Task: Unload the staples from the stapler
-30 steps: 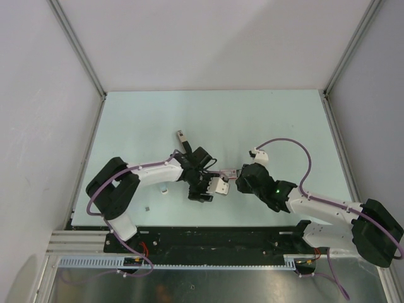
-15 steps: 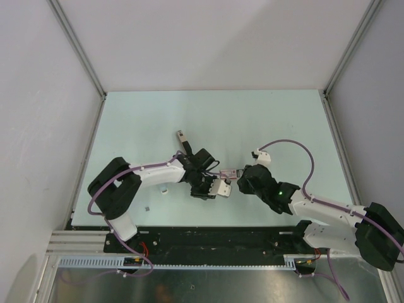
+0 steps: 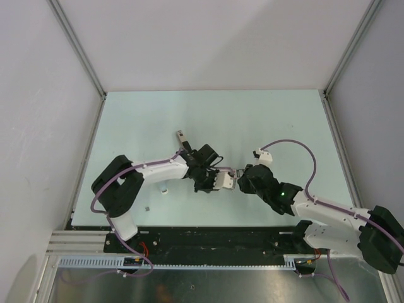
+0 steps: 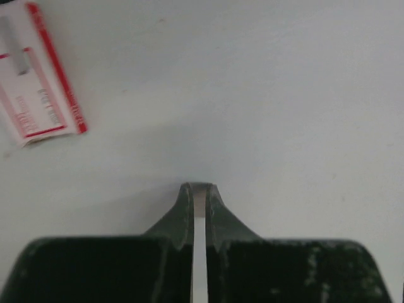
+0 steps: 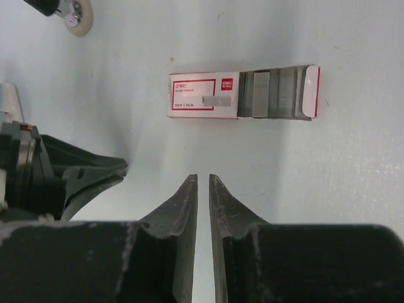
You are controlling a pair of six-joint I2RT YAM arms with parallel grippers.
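Red-and-white box flat on counter, tray slid out with grey staples inside (strips side by side), just ahead of right pincer, narrow and empty; left pincer closed on a small grey-brown piece.

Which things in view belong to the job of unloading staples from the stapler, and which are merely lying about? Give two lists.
Belong to the job: staples, grey blocks in the open red-and-white box; dark metal-tipped tool, probably the stapler.
Lying about: the box itself; small white object; dark speck, too small to identify.
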